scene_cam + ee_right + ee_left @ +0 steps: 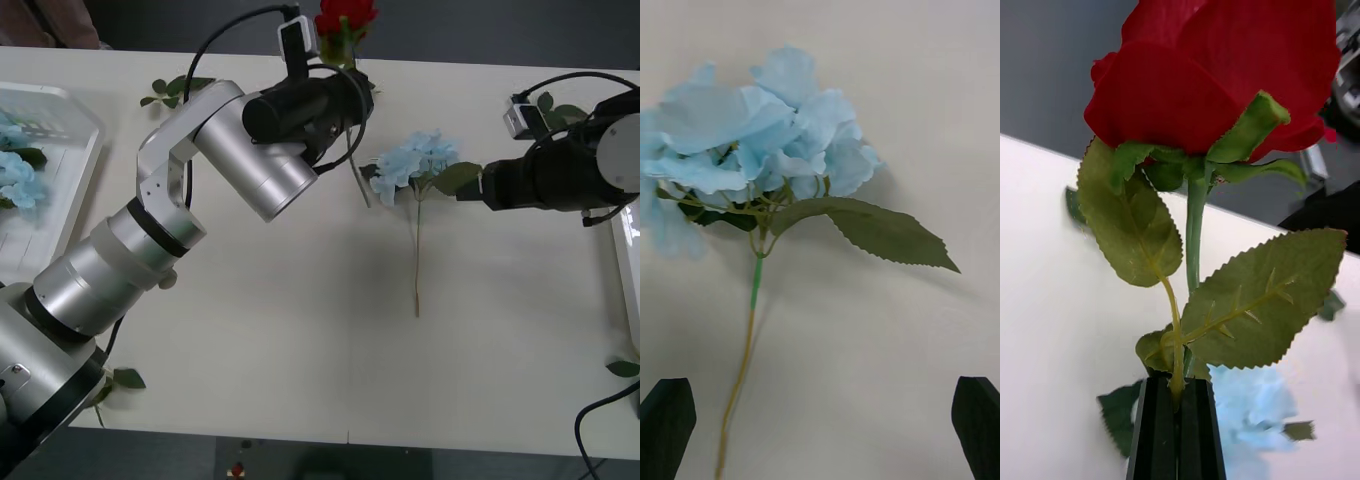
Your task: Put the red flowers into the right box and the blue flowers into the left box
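Note:
My left gripper [1178, 427] is shut on the thin green stem of a red flower [1217, 67]. In the front view that red flower [345, 17] is held up above the table's far edge, its stem trailing down past my left gripper [352, 80]. A blue flower [415, 160] lies on the table at centre right, its long stem pointing toward me. My right gripper [464, 190] is just to its right, aimed at its head, and stands open [820, 427] short of the blue flower [767, 135]. The left box [90, 140] holds blue flowers [15, 175]. The right box [624, 250] shows at the right edge.
Leaf-only green sprigs lie at the far left [175, 88], near the front left edge [125, 378], at the right front [622, 368] and behind my right arm [560, 110]. A black cable [595, 420] loops at the front right corner.

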`<state>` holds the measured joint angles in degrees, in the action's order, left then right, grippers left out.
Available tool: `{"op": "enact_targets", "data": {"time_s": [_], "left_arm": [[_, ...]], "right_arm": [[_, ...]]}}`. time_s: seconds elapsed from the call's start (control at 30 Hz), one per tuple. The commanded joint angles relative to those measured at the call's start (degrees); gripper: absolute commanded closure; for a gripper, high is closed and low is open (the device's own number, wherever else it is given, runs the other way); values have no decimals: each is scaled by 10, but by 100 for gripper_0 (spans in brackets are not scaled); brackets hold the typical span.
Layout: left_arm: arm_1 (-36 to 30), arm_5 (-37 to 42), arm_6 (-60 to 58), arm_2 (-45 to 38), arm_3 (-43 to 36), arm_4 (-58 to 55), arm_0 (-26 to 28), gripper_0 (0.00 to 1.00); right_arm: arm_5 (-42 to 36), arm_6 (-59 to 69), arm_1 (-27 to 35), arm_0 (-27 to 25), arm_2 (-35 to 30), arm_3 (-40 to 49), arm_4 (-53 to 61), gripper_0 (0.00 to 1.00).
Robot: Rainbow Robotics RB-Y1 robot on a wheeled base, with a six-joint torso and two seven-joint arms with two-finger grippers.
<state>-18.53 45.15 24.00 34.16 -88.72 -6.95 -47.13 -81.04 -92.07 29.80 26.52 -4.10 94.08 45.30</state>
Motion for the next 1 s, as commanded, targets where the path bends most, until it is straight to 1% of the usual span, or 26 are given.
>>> {"op": "enact_targets", "data": {"time_s": [0.03,0.17,0.3,0.5,0.73,1.0], "left_arm": [[2,2,-81,-5,-37,23,-55,100],[11,-9,-156,-5,-55,65,-64,100],[23,-23,-226,-5,-56,115,-74,100],[41,-24,-301,-5,-57,156,-103,100],[66,-24,-377,-3,-57,225,-121,100],[82,-23,-390,9,-57,252,-117,100]], "right_arm": [[-38,-72,-1,20,-53,22,52,0],[-95,-123,-1,20,-111,30,96,0],[-153,-172,-1,20,-167,34,140,0],[-209,-226,0,20,-231,34,199,0],[-218,-232,17,20,-256,33,275,0],[-218,-224,25,22,-280,33,367,0]]}}
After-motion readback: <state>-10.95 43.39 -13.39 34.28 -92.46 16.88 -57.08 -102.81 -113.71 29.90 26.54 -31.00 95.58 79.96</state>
